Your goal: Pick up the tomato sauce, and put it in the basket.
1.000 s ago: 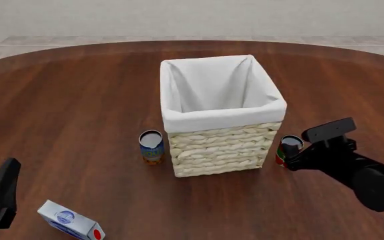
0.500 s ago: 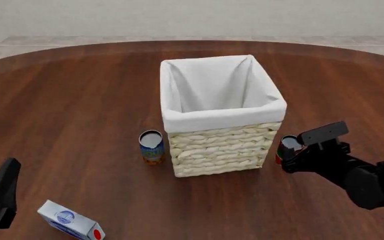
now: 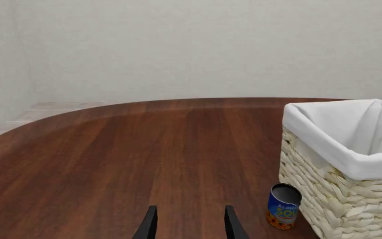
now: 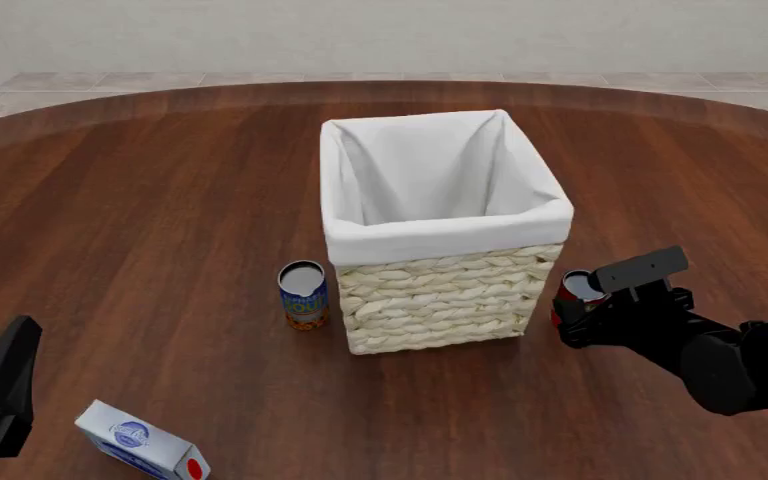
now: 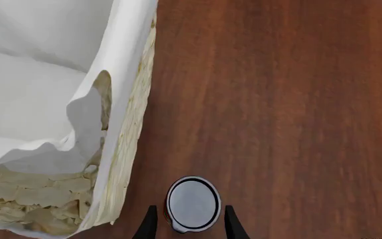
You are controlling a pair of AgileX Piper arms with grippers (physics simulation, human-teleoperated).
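Note:
The tomato sauce (image 4: pixel 579 285), a small red can with a silvery top, stands on the table beside the basket's right wall. The right wrist view looks straight down on the tomato sauce's lid (image 5: pixel 192 203), which sits between the two fingers with a thin gap on each side. My right gripper (image 4: pixel 571 312) is open around the can and hides its lower part in the front view. The basket (image 4: pixel 451 235) is tall, cream wicker with a white lining, and shows again as the basket's rim (image 5: pixel 128 99). My left gripper (image 4: pixel 17 345) is open and holds nothing, far off at the near left.
A blue-and-orange can (image 4: pixel 303 294) stands by the basket's left wall; the left wrist view shows this can (image 3: pixel 284 206) next to the basket (image 3: pixel 350 169). A white and blue carton (image 4: pixel 137 440) lies near the front edge, close to my left gripper (image 3: pixel 189 228).
My right gripper has come down and a little to the left, closing in over the tomato sauce. The left arm, the cans and the basket have stayed put.

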